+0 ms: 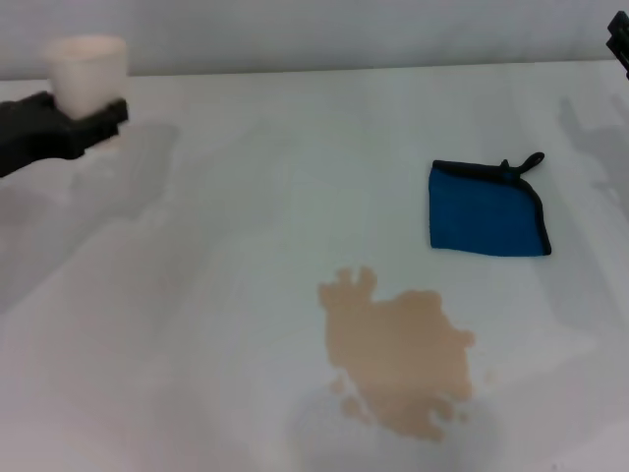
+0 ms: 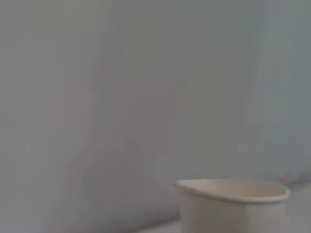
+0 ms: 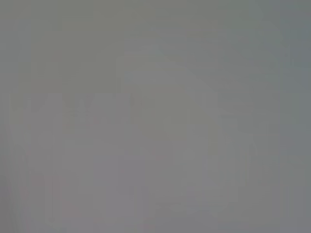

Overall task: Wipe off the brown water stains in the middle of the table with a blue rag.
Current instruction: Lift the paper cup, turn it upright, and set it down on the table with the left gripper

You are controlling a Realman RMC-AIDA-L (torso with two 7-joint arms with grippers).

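The brown water stains (image 1: 398, 352) spread as a tan blotchy patch on the white table (image 1: 197, 324), near the front middle, with small droplets at the edge. The blue rag (image 1: 485, 211), black-trimmed with a loop at its far corner, lies flat to the right of and beyond the stains. My left gripper (image 1: 93, 118) is at the far left back, its black fingers closed around the base of a white paper cup (image 1: 88, 69). Only a dark sliver of my right gripper (image 1: 619, 44) shows at the top right edge, well away from the rag.
The paper cup's rim (image 2: 233, 190) fills the lower part of the left wrist view against a plain wall. The right wrist view shows only a blank grey surface. A wall runs along the table's far edge.
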